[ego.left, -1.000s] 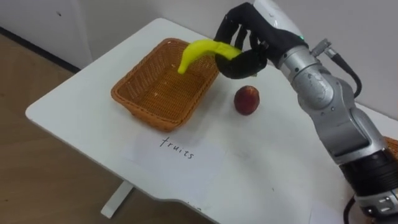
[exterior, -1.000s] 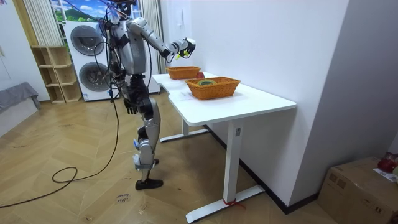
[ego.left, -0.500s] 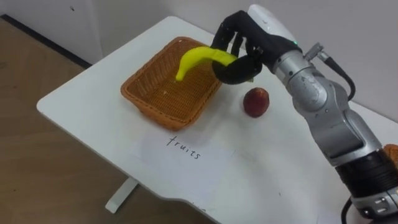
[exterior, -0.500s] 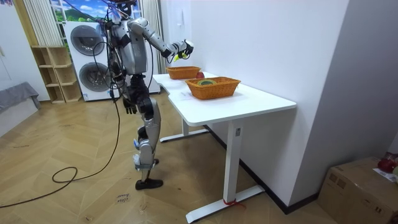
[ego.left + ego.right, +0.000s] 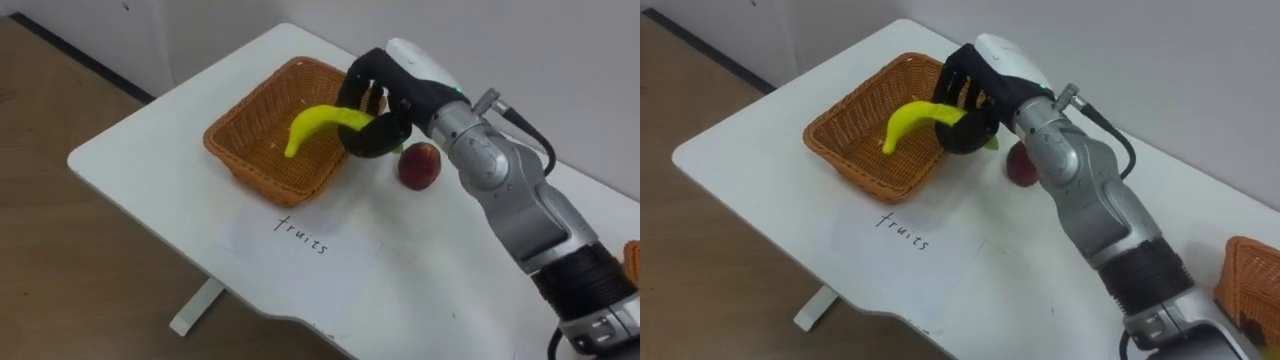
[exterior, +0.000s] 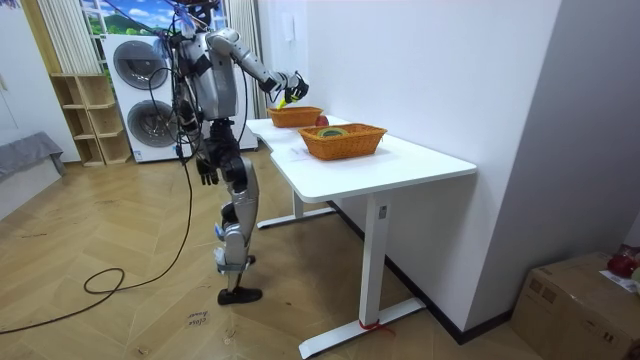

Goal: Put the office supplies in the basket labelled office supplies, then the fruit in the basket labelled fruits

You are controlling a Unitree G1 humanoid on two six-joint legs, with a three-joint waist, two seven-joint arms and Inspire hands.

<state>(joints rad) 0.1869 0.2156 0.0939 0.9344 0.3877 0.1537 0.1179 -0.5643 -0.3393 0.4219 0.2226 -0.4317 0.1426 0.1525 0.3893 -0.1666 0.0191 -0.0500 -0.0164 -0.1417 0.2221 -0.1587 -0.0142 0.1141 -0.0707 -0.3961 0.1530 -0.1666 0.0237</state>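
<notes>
Right hand (image 5: 395,95) has fingers wrapped round the banana (image 5: 315,125); basket (image 5: 240,150) below-left of it, apple (image 5: 420,165) just to its right.

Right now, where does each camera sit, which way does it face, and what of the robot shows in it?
Left eye view: on the head, looking down at the table; the right hand holds the banana over the basket.
Right eye view: just beside it, same scene, same arm.
Room view: off in the room at the robot's right side, facing the table; whole robot, left hand by its hip.
Both eye views share banana, basket, apple.
</notes>
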